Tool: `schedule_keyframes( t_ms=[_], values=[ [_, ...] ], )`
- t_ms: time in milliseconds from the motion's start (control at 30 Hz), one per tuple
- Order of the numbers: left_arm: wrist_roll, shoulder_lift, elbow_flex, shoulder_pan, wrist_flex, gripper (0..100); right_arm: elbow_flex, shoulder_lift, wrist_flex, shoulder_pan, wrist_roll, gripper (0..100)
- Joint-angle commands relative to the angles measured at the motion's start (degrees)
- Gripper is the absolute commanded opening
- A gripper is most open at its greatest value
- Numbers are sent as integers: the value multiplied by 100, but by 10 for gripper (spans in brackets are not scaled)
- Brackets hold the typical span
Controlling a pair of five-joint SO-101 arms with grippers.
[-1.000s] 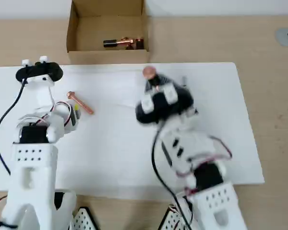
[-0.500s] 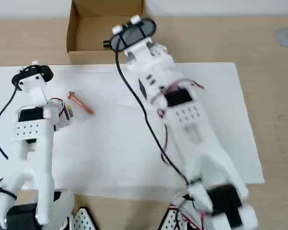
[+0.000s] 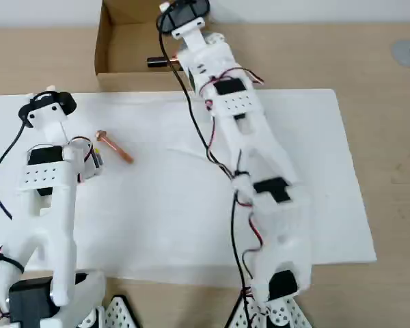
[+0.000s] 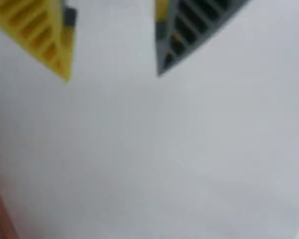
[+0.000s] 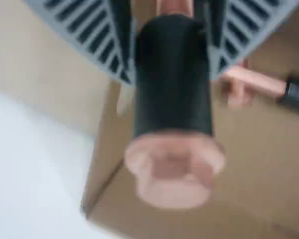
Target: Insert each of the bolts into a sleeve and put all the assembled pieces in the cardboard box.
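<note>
Here my right gripper (image 5: 172, 52) is clamping a sleeved bolt (image 5: 172, 114) over the cardboard box (image 3: 104, 51), twelve o'clock, for release; my left gripper (image 4: 112, 59) is gaping empty near the loose bolt (image 3: 115, 147), ten o'clock.

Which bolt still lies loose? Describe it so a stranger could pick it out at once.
Find the white sheet on the table, then the left arm over it. The bolt lies on the sheet close beside that arm, towards the right arm. It is bare copper, lacking the black sleeve on the piece in the cardboard box.
</note>
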Motion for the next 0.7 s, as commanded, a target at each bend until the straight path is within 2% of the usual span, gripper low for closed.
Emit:
schedule_keyframes(
  t_ms=[0, 233, 433, 600, 667],
  values=[
    [44, -31, -273, -53, -35, 119, -1921, 840, -202, 92, 70, 9],
    [35, -31, -255, -44, -26, 120, -4004, 2809, 448, 22, 1116, 12],
    [35, -31, -255, -44, -26, 119, -5376, 3934, 976, -40, 1653, 14],
    [88, -31, -255, -44, -26, 119, -6185, 4462, 1389, -84, 1776, 133],
    [387, -31, -281, -70, -26, 120, -6422, 4567, 1521, -110, 1776, 173]
  ],
)
